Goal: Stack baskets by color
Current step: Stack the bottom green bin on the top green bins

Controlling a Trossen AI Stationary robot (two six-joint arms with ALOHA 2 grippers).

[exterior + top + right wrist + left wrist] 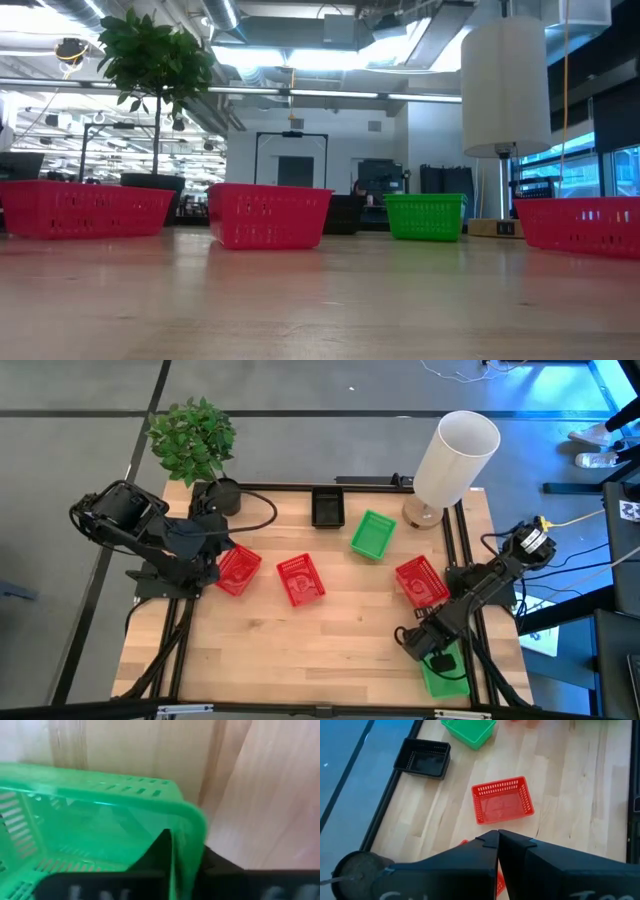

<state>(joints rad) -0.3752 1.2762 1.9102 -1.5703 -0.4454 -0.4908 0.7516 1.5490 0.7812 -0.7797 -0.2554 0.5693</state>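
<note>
Green plastic fills the view past my right gripper (185, 862): my two fingers pinch the rim of a green basket (100, 820), one finger inside the wall and one outside, nearly closed with only the thin mesh wall between them. From above, this gripper (437, 657) sits at the near right corner of the table (330, 650), and the green basket (445, 678) it grips lies just under and beyond it, just inside the table's near edge. A little ahead of my right arm, touching nothing, a red basket (421, 581) rests on the wood. Farther off toward the middle, a second green basket (373, 534) lies tilted, with a black basket (327, 506) beside it near the far edge. My left gripper (497, 857) is fully shut with nothing in it, fingertips pressed together, hovering over a red basket (237, 570) directly beneath it. Just ahead of those closed fingers lies another red basket (502, 800), well apart from the one below. A white cylinder (455, 455) stands behind my right arm's reach, and a potted plant (195, 440) stands behind my left arm.
</note>
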